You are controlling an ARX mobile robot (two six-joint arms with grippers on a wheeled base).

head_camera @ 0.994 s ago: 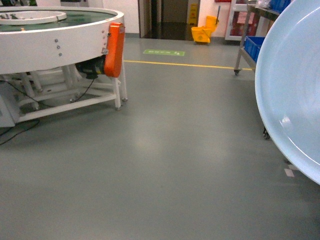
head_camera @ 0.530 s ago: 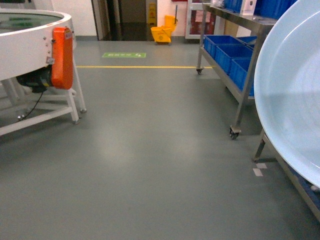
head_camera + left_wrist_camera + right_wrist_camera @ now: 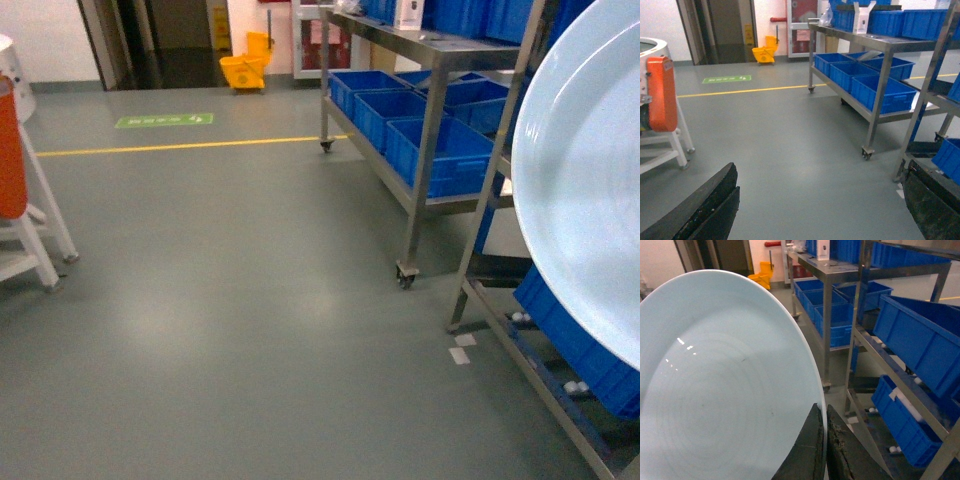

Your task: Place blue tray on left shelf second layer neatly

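Observation:
The blue tray (image 3: 590,190), a round pale-blue glossy dish, stands on edge and fills the right side of the head view. In the right wrist view my right gripper (image 3: 824,440) is shut on the tray's (image 3: 725,390) rim, one finger on each face. The left shelf (image 3: 415,150) is a grey steel rack on casters at centre right. Its top tier (image 3: 440,42) carries blue crates and a white box, and its lower tier (image 3: 425,205) carries several blue crates. My left gripper (image 3: 821,170) hangs open over bare floor with nothing between its fingers.
A nearer steel rack (image 3: 470,270) with slanted blue crates (image 3: 920,340) stands at the right, close behind the tray. A white machine with an orange guard (image 3: 662,95) is at the left. A yellow mop bucket (image 3: 245,70) and a yellow floor line (image 3: 190,146) lie far back.
The head view has swung right. The white machine slid off to the left and the steel racks came into view. The tray stays held at the right.

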